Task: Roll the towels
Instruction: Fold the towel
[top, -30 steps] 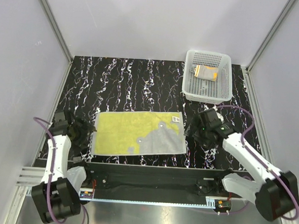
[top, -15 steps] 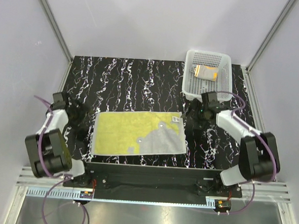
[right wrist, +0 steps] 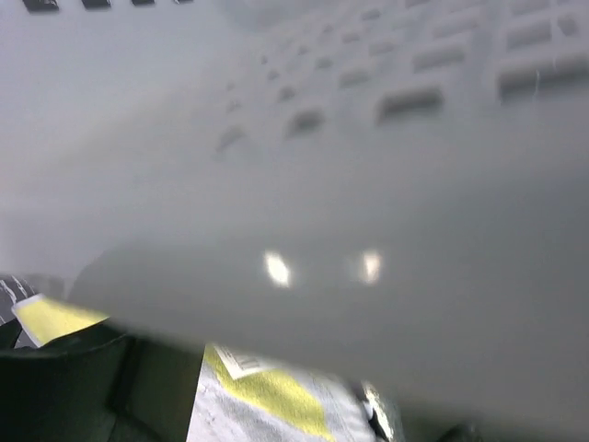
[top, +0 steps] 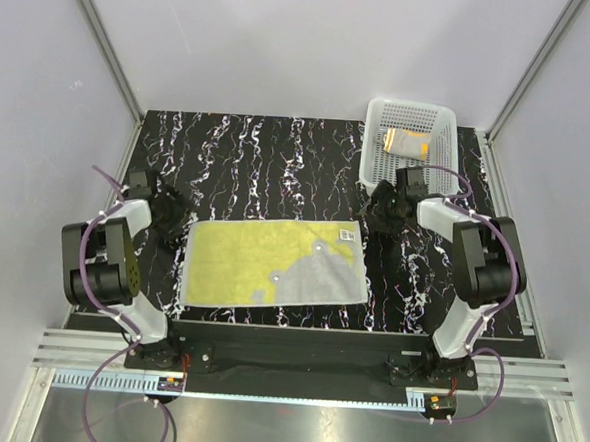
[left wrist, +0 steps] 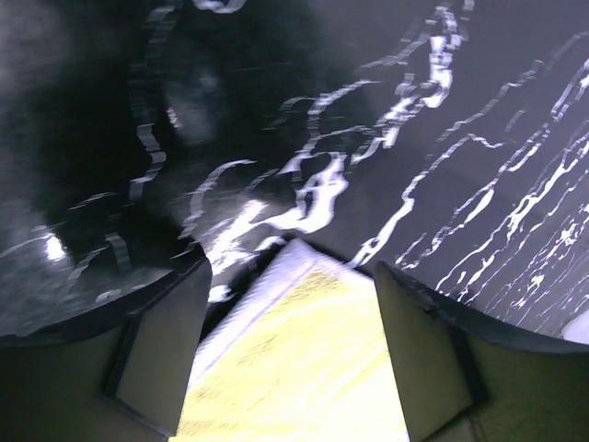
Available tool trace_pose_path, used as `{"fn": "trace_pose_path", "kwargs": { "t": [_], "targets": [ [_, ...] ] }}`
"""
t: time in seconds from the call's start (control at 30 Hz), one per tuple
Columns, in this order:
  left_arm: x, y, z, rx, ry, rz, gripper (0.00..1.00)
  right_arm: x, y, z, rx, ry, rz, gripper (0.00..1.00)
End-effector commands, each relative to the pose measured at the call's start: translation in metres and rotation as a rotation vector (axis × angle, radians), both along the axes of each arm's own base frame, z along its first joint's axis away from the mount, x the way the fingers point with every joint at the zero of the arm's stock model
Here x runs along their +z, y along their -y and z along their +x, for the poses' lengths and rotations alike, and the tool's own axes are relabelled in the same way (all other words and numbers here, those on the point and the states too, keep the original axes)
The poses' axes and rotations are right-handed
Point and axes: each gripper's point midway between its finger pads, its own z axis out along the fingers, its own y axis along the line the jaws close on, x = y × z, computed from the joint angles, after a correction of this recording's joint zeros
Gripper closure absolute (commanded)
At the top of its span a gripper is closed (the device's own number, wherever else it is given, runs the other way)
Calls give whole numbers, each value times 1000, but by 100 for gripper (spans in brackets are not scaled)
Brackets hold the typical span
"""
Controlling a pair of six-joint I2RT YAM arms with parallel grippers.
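Note:
The yellow towel [top: 252, 261] lies flat in the middle of the table, with a grey-white patch at its near right. My left gripper [top: 171, 213] is low at its far left corner. In the left wrist view that corner [left wrist: 299, 345] lies between the spread fingers [left wrist: 156, 354], with a gap on both sides. My right gripper [top: 381, 212] is at the far right corner. The labelled corner [right wrist: 271, 391] shows beside one dark finger [right wrist: 101, 391]; the jaws stand apart. A grey towel with yellow-orange edges [top: 404, 142] lies bundled in the basket.
The white perforated basket [top: 441, 160] stands at the far right, just behind my right gripper; its wall [right wrist: 368, 184] fills most of the right wrist view. Grey walls close in the black marbled table [top: 269, 159] on three sides.
Both arms have swung forward, from the towel's near sides to its far corners. Both sets of jaws have narrowed a little.

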Motion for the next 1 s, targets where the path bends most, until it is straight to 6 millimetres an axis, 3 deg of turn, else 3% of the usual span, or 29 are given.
{"fn": "trace_pose_path", "kwargs": {
  "t": [0.0, 0.43, 0.97],
  "targets": [
    [3, 4, 26, -12, 62, 37, 28, -5, -8, 14, 26, 24, 34, 24],
    [-2, 7, 30, -38, 82, 53, 37, -37, -41, -2, 104, -22, 78, 38],
    [-6, 9, 27, -64, 89, 53, 39, -50, -35, -30, 110, -62, 18, 48]
  ]
}}
